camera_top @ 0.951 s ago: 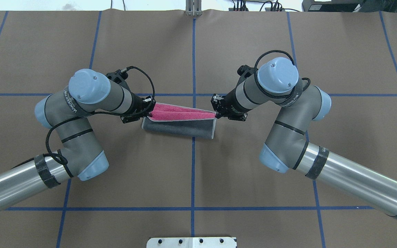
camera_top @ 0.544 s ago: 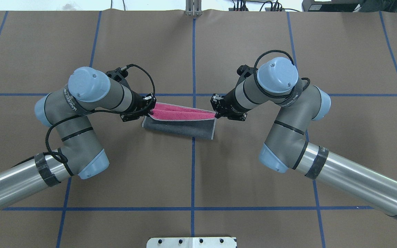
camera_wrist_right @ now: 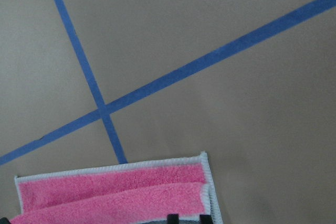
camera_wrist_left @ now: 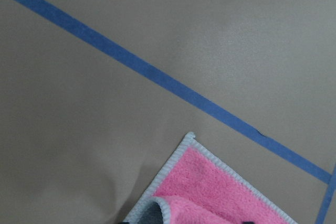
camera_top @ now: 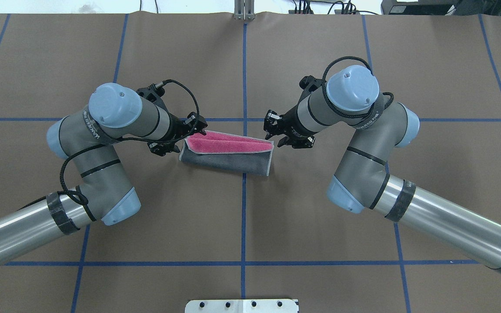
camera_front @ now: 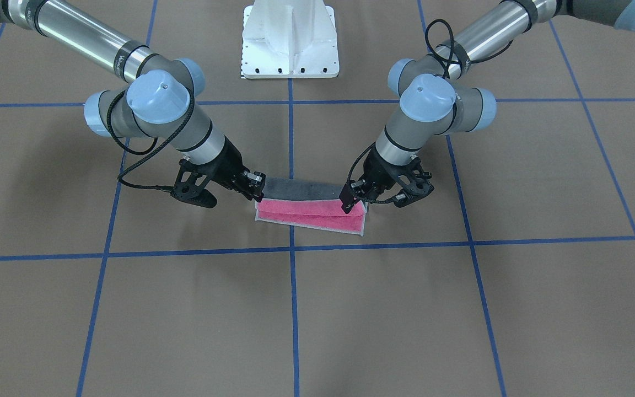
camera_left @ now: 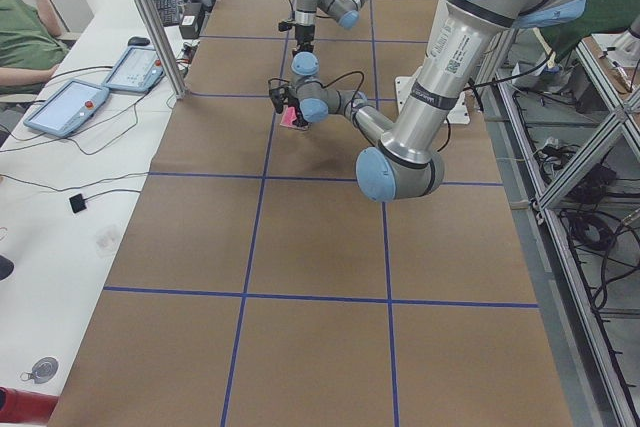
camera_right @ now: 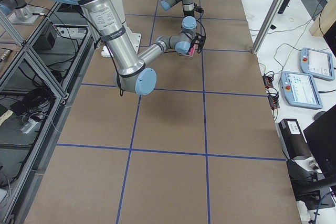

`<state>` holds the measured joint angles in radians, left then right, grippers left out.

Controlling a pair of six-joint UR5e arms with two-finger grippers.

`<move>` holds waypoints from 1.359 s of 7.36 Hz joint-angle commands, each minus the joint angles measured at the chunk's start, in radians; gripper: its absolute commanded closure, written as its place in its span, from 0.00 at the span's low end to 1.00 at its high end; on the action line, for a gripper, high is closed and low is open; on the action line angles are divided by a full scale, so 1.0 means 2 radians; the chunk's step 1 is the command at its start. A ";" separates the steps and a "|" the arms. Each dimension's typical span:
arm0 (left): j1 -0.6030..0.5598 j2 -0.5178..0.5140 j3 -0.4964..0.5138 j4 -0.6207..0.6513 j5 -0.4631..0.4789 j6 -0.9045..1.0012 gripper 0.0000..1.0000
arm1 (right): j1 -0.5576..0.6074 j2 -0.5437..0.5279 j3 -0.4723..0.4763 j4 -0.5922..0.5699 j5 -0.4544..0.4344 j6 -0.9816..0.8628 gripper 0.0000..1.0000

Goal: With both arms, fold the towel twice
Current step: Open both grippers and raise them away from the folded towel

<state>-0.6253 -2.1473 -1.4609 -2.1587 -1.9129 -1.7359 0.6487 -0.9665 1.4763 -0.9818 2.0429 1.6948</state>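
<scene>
The towel [camera_top: 226, 157] lies folded on the brown table near the centre cross of blue tape. Its dark grey face is on top on the robot's side, and a pink strip shows along the far side [camera_front: 309, 215]. The pink top layer curls up a little at the left end. My left gripper [camera_top: 191, 131] hovers at the towel's left end, open, and holds nothing. My right gripper [camera_top: 275, 130] hovers at the right end, open and empty. The left wrist view shows a pink corner [camera_wrist_left: 210, 192]. The right wrist view shows the flat pink edge [camera_wrist_right: 110, 190].
The white bolted pedestal [camera_front: 290, 38] stands at the robot's side of the table. Blue tape lines [camera_top: 244, 217] divide the brown surface into squares. Operator pendants [camera_right: 302, 87] and cables lie on the white bench beyond the table's far edge.
Both grippers have let go of the towel's pink upper corners and drawn slightly back and up. The lifted layer has dropped onto the towel; its left end now curls.
</scene>
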 commanded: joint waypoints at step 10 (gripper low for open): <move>0.003 -0.074 0.078 -0.001 0.001 -0.006 0.00 | 0.069 -0.007 0.002 -0.002 0.065 -0.014 0.01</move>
<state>-0.6192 -2.2789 -1.3253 -2.1611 -1.9113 -1.7483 0.7827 -0.9764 1.4803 -0.9863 2.1684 1.6714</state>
